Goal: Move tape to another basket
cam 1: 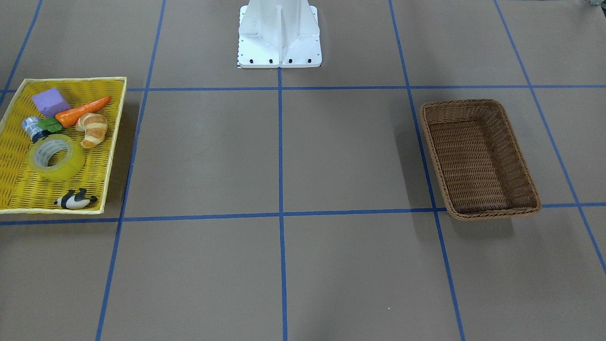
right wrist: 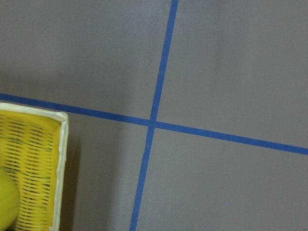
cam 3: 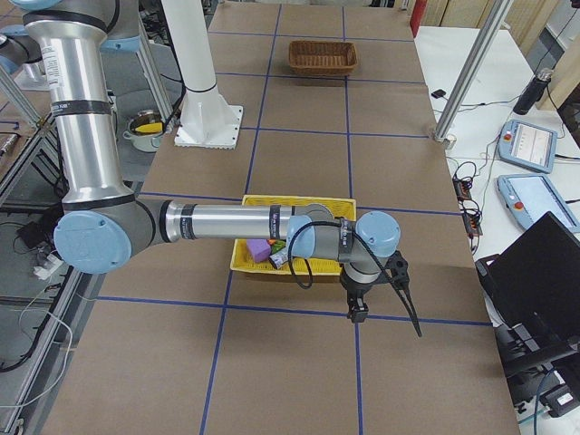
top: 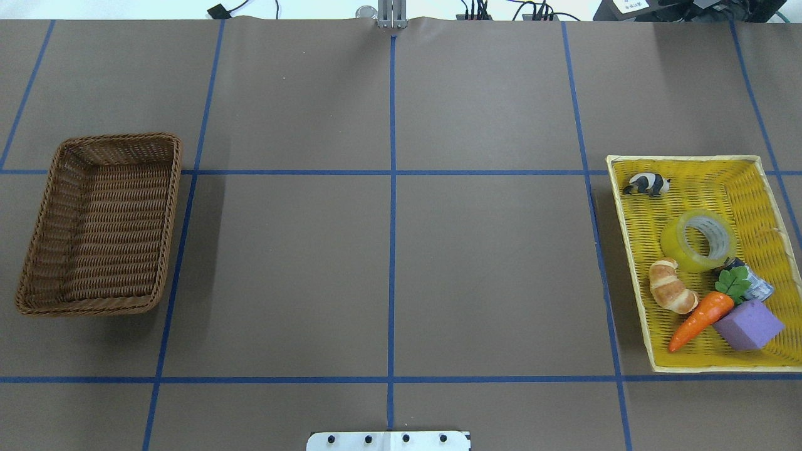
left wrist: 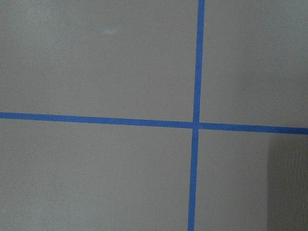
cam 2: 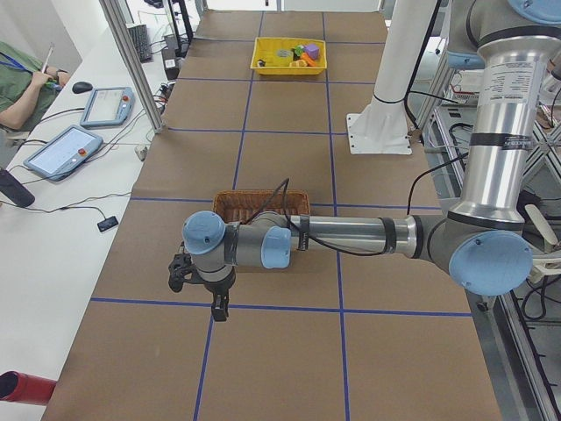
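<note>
The tape [cam 1: 66,168] is a yellow-green roll lying flat in the yellow tray [cam 1: 115,142]. It also shows in the overhead view [top: 680,249] and as a blurred yellow-green edge in the right wrist view [right wrist: 6,204]. The brown wicker basket [cam 1: 478,156] stands empty at the other end of the table [top: 100,225]. My left gripper [cam 2: 200,294] hangs above the table just beyond the basket [cam 2: 261,198]. My right gripper [cam 3: 385,315] hangs just outside the tray [cam 3: 299,201]. Only the side views show the grippers, so I cannot tell whether they are open or shut.
The tray [top: 628,250] also holds a croissant [top: 670,286], a carrot [top: 698,319], a purple block [top: 749,324], a small silver cylinder [top: 755,285] and a panda figure [top: 646,184]. The robot's white base [cam 1: 279,35] stands mid-table. Blue tape lines grid the brown table.
</note>
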Robot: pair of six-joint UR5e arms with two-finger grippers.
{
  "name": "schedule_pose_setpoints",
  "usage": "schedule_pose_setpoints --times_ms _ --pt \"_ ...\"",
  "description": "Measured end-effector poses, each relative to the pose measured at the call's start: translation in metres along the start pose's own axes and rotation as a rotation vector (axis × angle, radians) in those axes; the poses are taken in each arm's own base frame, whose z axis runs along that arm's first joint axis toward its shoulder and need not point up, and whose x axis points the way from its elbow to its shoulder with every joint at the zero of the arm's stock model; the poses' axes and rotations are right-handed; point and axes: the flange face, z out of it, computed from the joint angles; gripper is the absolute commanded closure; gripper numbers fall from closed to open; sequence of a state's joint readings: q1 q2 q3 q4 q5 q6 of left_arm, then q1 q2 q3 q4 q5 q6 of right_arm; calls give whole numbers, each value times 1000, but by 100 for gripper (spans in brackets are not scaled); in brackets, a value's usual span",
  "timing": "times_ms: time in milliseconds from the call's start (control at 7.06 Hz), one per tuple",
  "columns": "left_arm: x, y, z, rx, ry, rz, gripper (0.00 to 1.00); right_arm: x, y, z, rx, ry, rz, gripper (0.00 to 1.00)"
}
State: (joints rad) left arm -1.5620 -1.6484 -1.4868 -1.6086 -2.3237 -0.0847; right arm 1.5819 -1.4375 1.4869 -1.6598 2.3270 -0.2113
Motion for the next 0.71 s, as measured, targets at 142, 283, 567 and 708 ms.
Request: schedule_pose_setpoints --times_ms 142,283,567,708 --pt "-1 1 1 -2 0 -2 0 -1 0 -1 1 -1 -1 0" --pt "-2 1 2 -3 0 -1 0 -2 -1 -1 3 -2 -2 0" --pt "0 0 0 2 -4 4 0 -5 -2 -4 9 -1 -9 0" --pt "2 -1 -3 6 -6 7 0 -10 -3 -10 21 2 -23 0"
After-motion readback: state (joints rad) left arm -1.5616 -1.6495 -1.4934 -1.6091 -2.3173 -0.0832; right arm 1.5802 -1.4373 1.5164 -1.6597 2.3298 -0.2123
